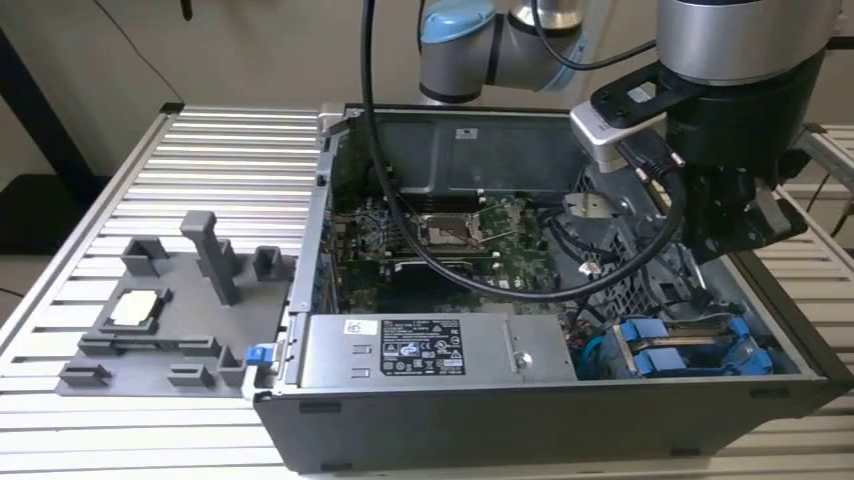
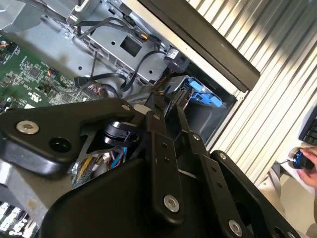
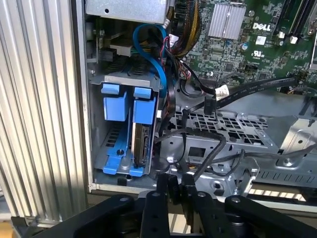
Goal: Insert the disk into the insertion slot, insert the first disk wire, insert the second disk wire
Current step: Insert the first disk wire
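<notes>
The disk (image 3: 140, 144) in its blue frame stands inside the insertion slot (image 3: 124, 79), a grey metal cage at the case's corner. It also shows in the exterior view as the disk (image 1: 681, 350) at the front right. A second blue carrier (image 3: 117, 106) sits beside it. My gripper (image 3: 174, 184) hovers just off the cage, fingers close together and still closing. In the second wrist view my gripper (image 2: 169, 99) points toward the blue frame (image 2: 203, 96).
The open computer case holds a green motherboard (image 1: 454, 240), a power supply (image 1: 427, 350) and loose black cables (image 3: 247, 87). A perforated metal bracket (image 3: 233, 129) lies beside the cage. A grey fixture (image 1: 174, 310) stands on the table at the exterior view's left. A hand (image 2: 307, 163) rests on a mouse.
</notes>
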{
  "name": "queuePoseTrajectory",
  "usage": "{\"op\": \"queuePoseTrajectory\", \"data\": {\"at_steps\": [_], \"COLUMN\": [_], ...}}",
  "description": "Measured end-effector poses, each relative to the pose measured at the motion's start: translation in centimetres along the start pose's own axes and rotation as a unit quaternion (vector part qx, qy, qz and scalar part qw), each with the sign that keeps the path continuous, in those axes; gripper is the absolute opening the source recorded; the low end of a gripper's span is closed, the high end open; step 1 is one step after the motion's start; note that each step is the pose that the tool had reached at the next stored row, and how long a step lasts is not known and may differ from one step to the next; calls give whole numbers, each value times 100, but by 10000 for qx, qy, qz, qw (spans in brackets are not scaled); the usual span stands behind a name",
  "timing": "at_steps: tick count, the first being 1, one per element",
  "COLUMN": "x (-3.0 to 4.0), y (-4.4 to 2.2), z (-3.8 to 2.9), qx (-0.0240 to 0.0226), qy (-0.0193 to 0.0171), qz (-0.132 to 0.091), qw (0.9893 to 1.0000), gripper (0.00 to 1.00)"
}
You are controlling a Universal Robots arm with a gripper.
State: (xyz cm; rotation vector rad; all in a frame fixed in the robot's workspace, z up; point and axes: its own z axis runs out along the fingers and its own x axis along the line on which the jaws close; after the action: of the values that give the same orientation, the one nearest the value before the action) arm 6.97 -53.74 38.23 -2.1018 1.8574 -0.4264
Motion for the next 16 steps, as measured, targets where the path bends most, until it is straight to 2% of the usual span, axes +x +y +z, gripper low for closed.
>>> {"op": "queuePoseTrajectory", "data": {"at_steps": [1, 8, 9, 11, 16], "x": [0, 0, 4, 14, 42], "y": [0, -8, -28, -77, -198], "z": [0, 3, 14, 42, 104], "qx": [0, -8, -44, -145, -465], "qy": [0, 1, -3, -15, -48], "qz": [0, -2, 0, 3, 11], "qw": [10000, 10000, 10000, 9999, 9989], "gripper": [20, 19, 19, 19, 19]}}
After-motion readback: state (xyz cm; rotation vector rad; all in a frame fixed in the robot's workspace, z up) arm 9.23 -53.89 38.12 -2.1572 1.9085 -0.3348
